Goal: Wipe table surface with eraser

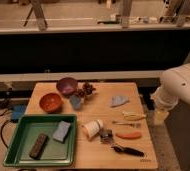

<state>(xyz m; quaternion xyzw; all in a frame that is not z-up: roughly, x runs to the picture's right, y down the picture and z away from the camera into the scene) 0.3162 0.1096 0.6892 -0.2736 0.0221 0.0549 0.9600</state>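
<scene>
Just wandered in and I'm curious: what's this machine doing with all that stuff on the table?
Nothing is being handled at this moment. The white robot arm stands off the table's right side, its gripper hanging beside the edge. The dark eraser meant for wiping the table surface lies in the green tray at the front left, beside a blue-grey sponge. An orange bowl and a purple bowl sit further back. Wiping has not started.

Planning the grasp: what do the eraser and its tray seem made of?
Eraser: dark, matte block, likely felt or foam. Tray: green, smooth walls, probably plastic. The gripper hangs beside the table surface, at its right edge, far from both.
</scene>
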